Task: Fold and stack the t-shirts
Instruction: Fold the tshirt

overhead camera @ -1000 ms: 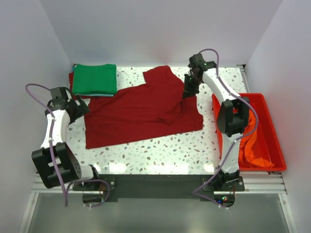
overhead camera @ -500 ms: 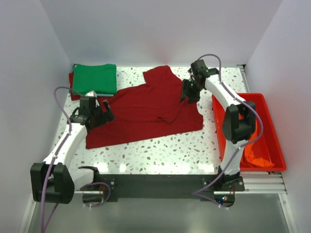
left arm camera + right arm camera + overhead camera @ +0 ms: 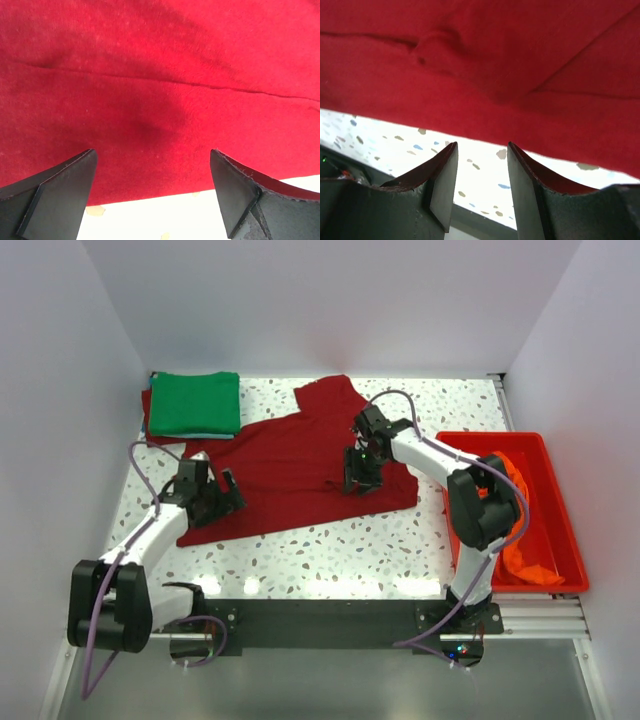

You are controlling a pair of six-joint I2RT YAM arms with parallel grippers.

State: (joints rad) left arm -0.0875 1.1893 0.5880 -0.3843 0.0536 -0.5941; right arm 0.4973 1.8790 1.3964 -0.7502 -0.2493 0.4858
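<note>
A dark red t-shirt (image 3: 290, 465) lies spread flat across the middle of the table. My left gripper (image 3: 228, 496) is open and empty, low over the shirt's near left part. In the left wrist view the red cloth (image 3: 160, 90) fills the picture, and its hem and the white table show between my wide-apart fingers (image 3: 60, 192). My right gripper (image 3: 359, 478) is open and empty over the shirt's right part; its view shows the cloth (image 3: 485, 60) and the shirt's edge above the fingertips (image 3: 445, 172). A folded green t-shirt (image 3: 195, 403) lies at the back left. An orange t-shirt (image 3: 525, 555) lies in the tub.
A rigid red plastic tub (image 3: 563, 502) stands along the right edge of the table. A strip of dark red cloth (image 3: 149, 422) shows under the green shirt. White walls close in the back and sides. Speckled table (image 3: 340, 550) shows in front of the shirt.
My left arm swung in from the left edge to the shirt's near left part. My right arm came from the back right forward over the shirt's right part.
</note>
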